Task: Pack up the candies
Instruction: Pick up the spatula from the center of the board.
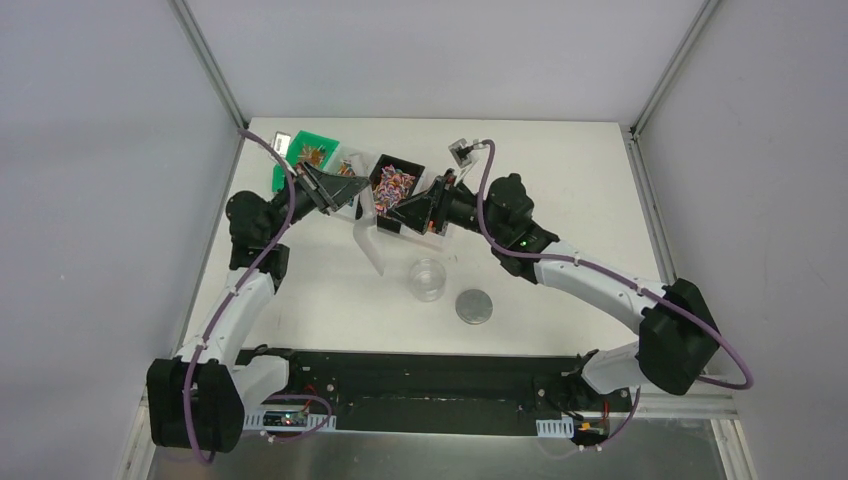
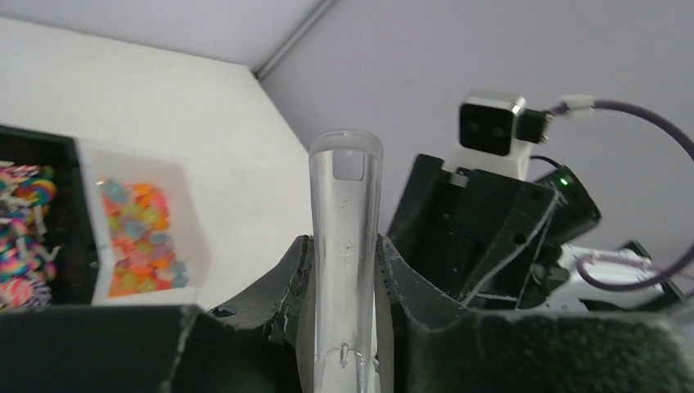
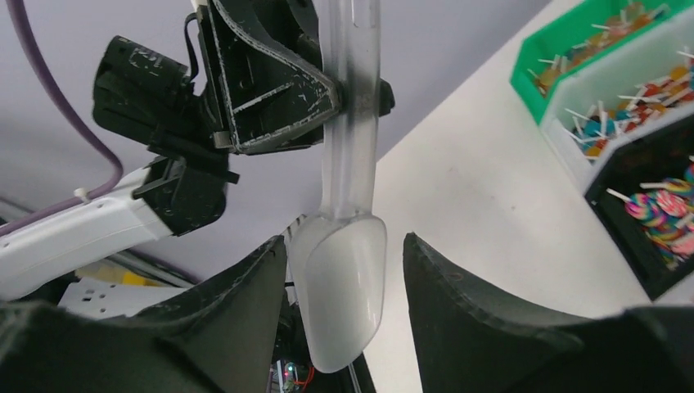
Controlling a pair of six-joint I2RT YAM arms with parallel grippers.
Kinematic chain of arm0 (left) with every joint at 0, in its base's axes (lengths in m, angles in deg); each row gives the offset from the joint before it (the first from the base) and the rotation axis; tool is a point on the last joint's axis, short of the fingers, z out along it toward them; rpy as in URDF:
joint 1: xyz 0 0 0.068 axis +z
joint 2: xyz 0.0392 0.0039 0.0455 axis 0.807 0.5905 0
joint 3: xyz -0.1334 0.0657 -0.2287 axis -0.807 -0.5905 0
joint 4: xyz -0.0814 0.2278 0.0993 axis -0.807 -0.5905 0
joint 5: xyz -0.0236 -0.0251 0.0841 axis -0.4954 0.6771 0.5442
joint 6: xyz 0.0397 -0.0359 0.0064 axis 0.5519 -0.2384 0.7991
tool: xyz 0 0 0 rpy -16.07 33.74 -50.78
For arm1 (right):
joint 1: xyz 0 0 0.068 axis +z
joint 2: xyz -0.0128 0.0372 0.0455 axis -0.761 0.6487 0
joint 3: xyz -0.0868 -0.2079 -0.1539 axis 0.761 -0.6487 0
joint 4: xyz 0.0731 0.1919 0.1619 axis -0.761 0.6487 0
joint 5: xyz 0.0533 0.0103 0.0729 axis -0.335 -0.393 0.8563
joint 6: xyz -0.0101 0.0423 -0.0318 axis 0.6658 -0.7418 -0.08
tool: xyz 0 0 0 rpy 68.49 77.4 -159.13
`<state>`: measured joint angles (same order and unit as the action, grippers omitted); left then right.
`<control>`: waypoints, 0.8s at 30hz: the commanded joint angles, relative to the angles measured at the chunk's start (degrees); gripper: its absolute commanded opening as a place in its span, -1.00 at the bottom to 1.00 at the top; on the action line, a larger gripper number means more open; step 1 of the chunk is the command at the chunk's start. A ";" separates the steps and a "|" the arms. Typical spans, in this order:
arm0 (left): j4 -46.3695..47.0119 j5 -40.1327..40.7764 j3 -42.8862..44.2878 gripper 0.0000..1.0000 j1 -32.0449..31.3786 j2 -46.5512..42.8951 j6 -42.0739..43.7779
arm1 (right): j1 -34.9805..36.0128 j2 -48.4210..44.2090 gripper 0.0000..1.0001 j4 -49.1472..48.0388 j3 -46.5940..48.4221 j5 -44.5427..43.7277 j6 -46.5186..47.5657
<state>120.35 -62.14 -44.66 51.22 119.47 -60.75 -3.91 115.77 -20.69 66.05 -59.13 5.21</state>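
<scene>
**Entry: scoop handover, before any filling**

- **Left hand** (image 2: 344, 246): pinching the handle of a clear scoop (image 3: 344, 278), held above the bench (image 1: 560, 200).
- **Right hand** (image 3: 344, 241): spread, one finger on each side of the scoop's bowl. A gap shows on both sides and no contact is seen, though the narrower gap is hard to judge.
- **Candies** (image 2: 139, 237): in the bins (image 1: 320, 134) at the bench's 11 o'clock, just beyond both hands. None are in the scoop.
- **Cup** (image 1: 428, 278): clear and apparently empty, at mid-bench. The lid (image 1: 475, 305) lies off it at its 4 o'clock.
- **Step, as judged:** passing or steadying the scoop between the hands. Packing has not begun.
- **Next move calls for:** the right hand to press squarely on the scoop before the left lets go. After that, a dip into a bin and a pour into the cup.
</scene>
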 commanded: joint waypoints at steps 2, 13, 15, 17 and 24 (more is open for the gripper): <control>18.84 -4.48 -1.16 -1.00 -3.04 0.62 -6.09 | 0.14 1.10 0.21 -16.12 1.21 8.31 -1.91; 35.80 -7.91 -0.03 -1.00 -9.10 4.50 -14.35 | 0.16 7.76 0.15 -25.76 3.18 16.98 -4.69; 36.02 -8.42 0.35 -1.00 -9.93 4.69 -14.09 | 0.14 8.22 0.02 -27.65 2.84 17.09 -5.17; 35.87 -8.90 0.61 -1.00 -10.28 4.74 -13.85 | 0.15 8.47 -0.19 -28.63 2.57 17.28 -5.22; 20.65 -11.20 4.82 -0.29 -10.33 3.30 -5.92 | -0.44 7.83 -0.85 -28.01 1.50 20.46 -2.48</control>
<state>149.27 -70.59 -44.66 41.75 124.60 -72.03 -3.73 124.23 -45.11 66.73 -41.71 0.14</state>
